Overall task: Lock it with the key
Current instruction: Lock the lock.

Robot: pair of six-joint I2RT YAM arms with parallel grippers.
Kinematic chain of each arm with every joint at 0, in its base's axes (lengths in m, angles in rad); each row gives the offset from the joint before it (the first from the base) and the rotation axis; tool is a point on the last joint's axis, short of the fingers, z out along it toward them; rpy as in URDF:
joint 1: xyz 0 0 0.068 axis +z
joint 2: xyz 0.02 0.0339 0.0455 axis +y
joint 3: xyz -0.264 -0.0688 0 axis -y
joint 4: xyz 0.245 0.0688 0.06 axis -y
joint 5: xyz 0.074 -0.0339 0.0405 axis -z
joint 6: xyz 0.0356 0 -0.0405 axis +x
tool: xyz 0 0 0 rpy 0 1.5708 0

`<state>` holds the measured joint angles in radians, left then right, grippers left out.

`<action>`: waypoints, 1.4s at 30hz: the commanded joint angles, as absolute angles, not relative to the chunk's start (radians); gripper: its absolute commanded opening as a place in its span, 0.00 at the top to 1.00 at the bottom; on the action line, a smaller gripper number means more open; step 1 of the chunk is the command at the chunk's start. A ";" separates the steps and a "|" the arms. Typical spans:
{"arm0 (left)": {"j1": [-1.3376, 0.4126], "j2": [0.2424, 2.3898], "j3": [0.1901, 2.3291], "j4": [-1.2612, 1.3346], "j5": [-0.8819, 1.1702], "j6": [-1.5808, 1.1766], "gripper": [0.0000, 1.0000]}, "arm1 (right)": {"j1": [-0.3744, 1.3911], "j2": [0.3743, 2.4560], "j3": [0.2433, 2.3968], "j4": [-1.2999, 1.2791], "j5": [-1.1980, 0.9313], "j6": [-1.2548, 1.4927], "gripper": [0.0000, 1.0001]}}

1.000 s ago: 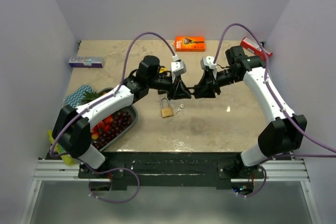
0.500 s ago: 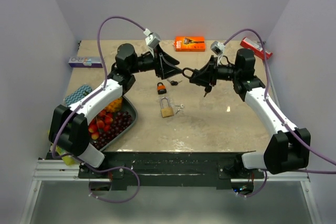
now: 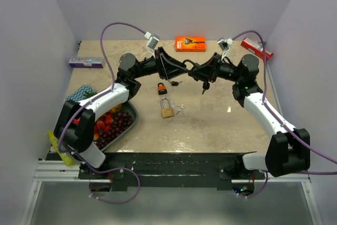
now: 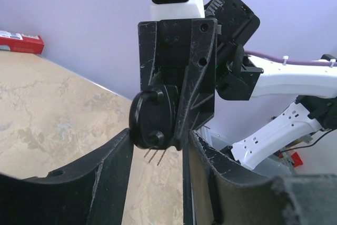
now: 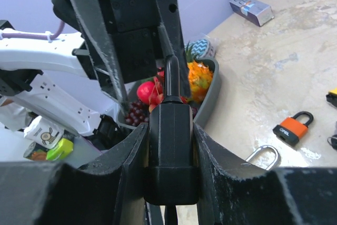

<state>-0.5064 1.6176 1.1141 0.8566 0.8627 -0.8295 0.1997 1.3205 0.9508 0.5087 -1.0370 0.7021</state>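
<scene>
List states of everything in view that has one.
left gripper, open
right gripper, shut on black padlock
black padlock, held off the table, shackle state unclear
orange padlock, on table, shackle shut
brass padlock, flat on table, shackle looks shut

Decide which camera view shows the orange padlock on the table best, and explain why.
The right wrist view: the orange padlock lies unobstructed, its black shackle and printed label visible. The top external view shows it whole but small, beyond the brass padlock. The left wrist view does not show it.
</scene>
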 commanded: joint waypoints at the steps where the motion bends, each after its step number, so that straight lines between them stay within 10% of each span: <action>1: -0.525 1.643 1.141 0.995 0.824 -0.913 0.52 | 0.227 1.276 0.969 0.672 -0.994 0.787 1.00; 11: -0.548 1.681 1.184 1.031 0.770 -0.976 0.74 | 0.270 1.272 0.956 0.689 -0.951 0.784 1.00; 15: -0.548 1.681 1.181 1.040 0.773 -0.983 1.00 | 0.270 1.284 0.959 0.655 -0.963 0.767 0.99; 21: -0.471 1.661 1.175 1.006 0.807 -0.959 1.00 | 0.264 1.275 1.022 0.344 -1.015 0.542 0.42; 26: -0.439 1.643 1.170 0.997 0.889 -0.948 1.00 | 0.216 1.281 1.080 0.074 -1.045 0.333 0.27; 42: -0.430 1.600 1.127 1.000 0.910 -0.956 1.00 | 0.179 1.315 1.109 -0.172 -1.104 0.041 0.48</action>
<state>-0.4286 1.6707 1.1072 0.8963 0.9257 -0.9497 0.1764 1.3220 1.0889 -0.1356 -1.0664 0.0963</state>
